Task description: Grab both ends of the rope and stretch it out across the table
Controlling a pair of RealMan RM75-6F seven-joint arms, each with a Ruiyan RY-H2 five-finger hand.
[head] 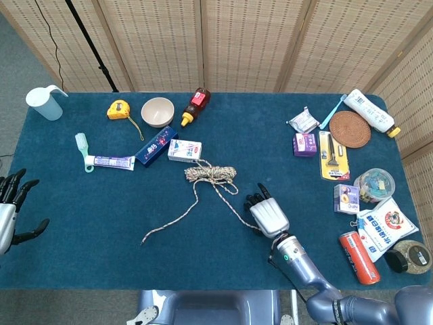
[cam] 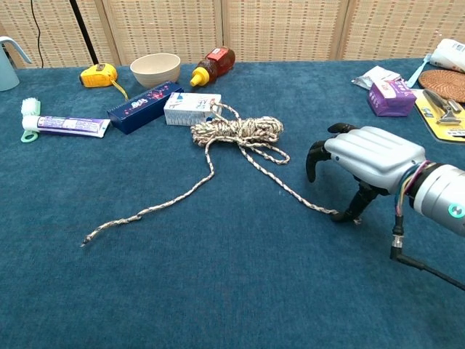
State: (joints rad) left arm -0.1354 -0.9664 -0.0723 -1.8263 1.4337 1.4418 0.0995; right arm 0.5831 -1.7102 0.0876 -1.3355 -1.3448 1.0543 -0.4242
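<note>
So the rope (cam: 236, 132) sits mid-desk with most of it bunched in a coil just in front of the white box (cam: 190, 107), and two tails run toward the near edge. One tail trails off to the loose end (cam: 87, 238) on the left, lying free. The other runs right and ends under the right hand (cam: 367, 156), which looks like the whole point of what that hand is doing as it drags the end along to the right: it's arched palm-down over that end with the thumb pressing the tip into the blue desk (cam: 218, 291). Can't tell if it's actually pinched or just pinned, the other fingers are curled down in front. The left hand (head: 9, 206) is way off at the far left edge, fingers spread, holding nothing, well apart from its end
</note>
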